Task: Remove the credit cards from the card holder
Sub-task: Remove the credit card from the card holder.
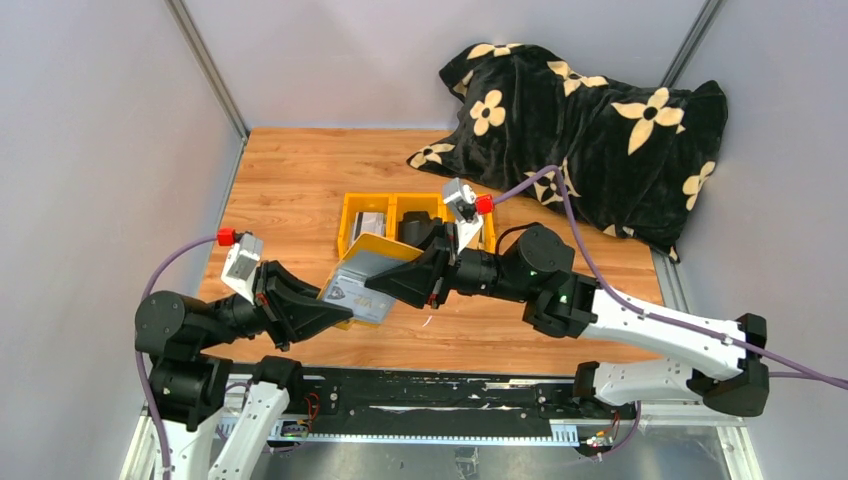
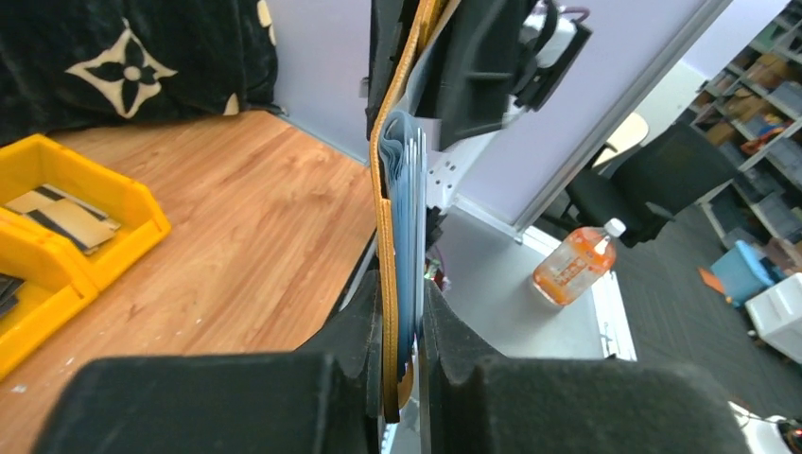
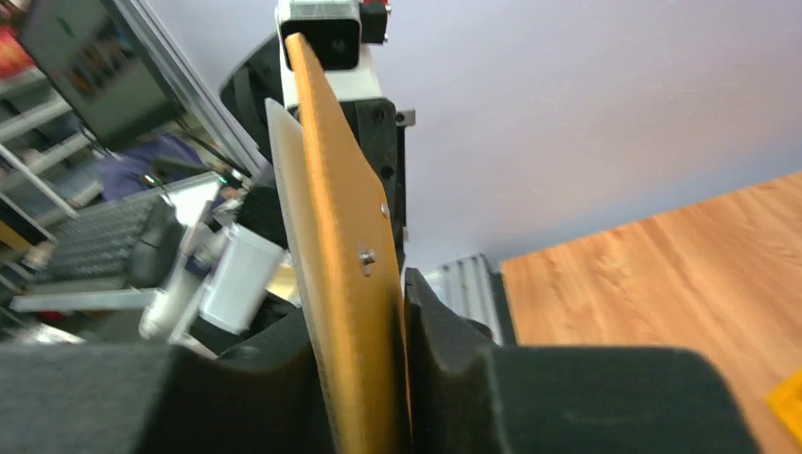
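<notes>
The wooden desk [image 1: 290, 190] is partly covered at its far right corner by a black flowered bundle [image 1: 590, 130]. A yellow tray [image 1: 350, 212] is set near the desk's middle, and flat striped cards [image 2: 61, 216] are seen lying in one of its compartments. Just in front of the tray, the card holder [image 1: 378, 248] is held spread open above the desk between the two arms. Its lower flap is clamped by the left pincer [image 1: 335, 300] and its upper mustard flap is between the jaws of the right pincer [image 1: 405, 278], which is opening. The credit cards [image 2: 409, 208] are seen as a blue-grey stack tucked inside the flap gripped by the left pincer.
</notes>
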Tool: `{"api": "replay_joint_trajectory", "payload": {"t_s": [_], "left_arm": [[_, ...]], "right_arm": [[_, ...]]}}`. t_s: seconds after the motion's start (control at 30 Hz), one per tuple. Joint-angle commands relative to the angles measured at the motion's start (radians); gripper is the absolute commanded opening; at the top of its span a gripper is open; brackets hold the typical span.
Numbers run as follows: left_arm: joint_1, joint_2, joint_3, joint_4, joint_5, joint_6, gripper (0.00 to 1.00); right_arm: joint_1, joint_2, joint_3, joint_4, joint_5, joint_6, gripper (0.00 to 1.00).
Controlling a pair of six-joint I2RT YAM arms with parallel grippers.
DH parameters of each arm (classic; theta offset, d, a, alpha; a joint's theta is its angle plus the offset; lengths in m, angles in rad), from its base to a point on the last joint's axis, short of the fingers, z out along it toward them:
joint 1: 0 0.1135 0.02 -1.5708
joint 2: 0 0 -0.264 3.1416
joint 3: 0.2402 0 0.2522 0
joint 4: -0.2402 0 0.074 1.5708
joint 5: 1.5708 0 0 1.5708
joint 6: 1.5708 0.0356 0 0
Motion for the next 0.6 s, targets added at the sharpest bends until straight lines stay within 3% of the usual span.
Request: {"api": "replay_joint_trajectory", "payload": {"t_s": [0.0,0.13,0.4,0.57], "left_arm": [[-0.002,0.051,0.061,-0.151,-0.011,0.177,0.0],[-0.002,0.09,0.099,-0.28,0.042,0.332,0.0],[-0.002,0.136,0.157,-0.384,0.135,0.424,0.0],[-0.002,0.148,0.201,-0.458,0.149,0.502,0.0]], "right_arm": [[0.014,-0.06,0.133,-0.364,0.001,-0.216,0.37],[0.013,-0.026,0.269,-0.651,0.027,-0.39,0.45],[0.014,0.159,0.534,-0.983,-0.033,-0.505,0.33],[0.014,0.173,0.585,-1.002,-0.03,-0.526,0.02]]}}
